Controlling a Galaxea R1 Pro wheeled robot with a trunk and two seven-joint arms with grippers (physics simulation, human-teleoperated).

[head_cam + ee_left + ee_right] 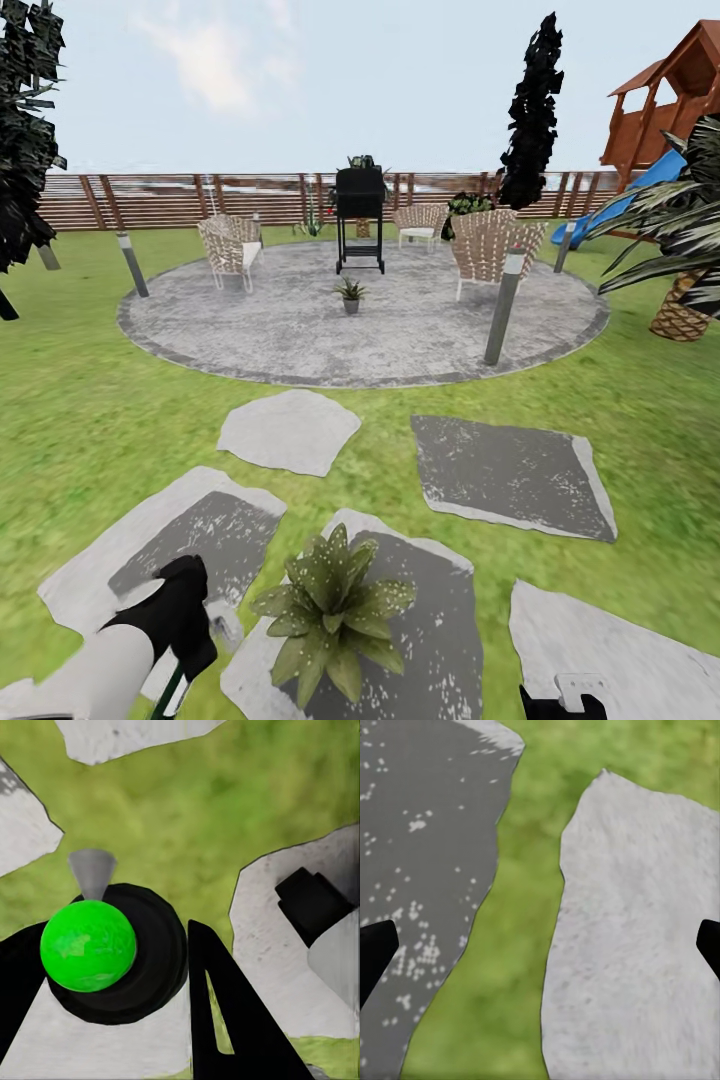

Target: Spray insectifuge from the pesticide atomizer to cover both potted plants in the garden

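One potted plant (pixel 335 605), a speckled green rosette, stands on a stepping stone (pixel 445 610) just in front of me; its leaves hide the pot. A second potted plant (pixel 350 293) sits in a small grey pot on the round patio (pixel 280 335). My left gripper (pixel 180 610) hangs just left of the near plant, shut on the pesticide atomizer (pixel 168 692), of which a thin green strip shows below the hand. In the left wrist view the atomizer (pixel 88 945) appears end-on as a green disc between the black fingers (pixel 225 1020). My right gripper (pixel 540 945) is open over stone and grass.
Flat stepping stones (pixel 290 430) cross the lawn toward the patio. On the patio stand a black grill (pixel 360 215), wicker chairs (pixel 485 245) and short bollard lights (pixel 505 305). A slatted fence (pixel 150 200) closes the back; a palm (pixel 680 250) and a slide stand at the right.
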